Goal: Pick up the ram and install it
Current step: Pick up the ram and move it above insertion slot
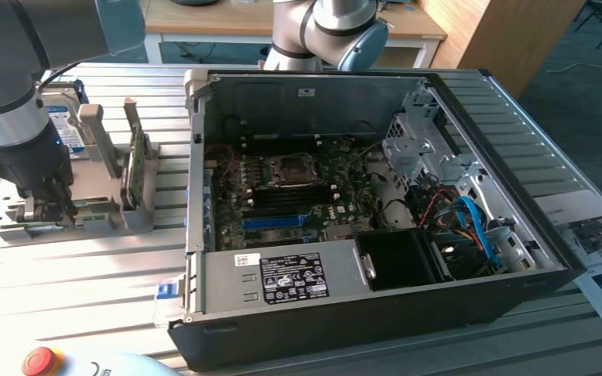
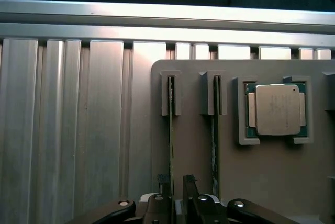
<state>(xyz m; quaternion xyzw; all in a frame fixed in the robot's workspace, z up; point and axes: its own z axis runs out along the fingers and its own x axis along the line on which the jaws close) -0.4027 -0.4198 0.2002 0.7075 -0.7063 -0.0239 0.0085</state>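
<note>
Gripper [image 2: 176, 181] hangs low over the grey holder [image 2: 261, 171], released, its fingers [image 2: 189, 183] either side of the ram [image 2: 170, 130] with a gap showing. The ram stands on edge in the slot nearest the holder's edge, beside bare worktop [image 2: 78, 130]. A second board [image 2: 214, 130] stands in the next slot, with a CPU [image 2: 277, 110] past it. The holder sits by the worktop's edge at the exterior view's left, beside the open case [image 1: 385, 329].
</note>
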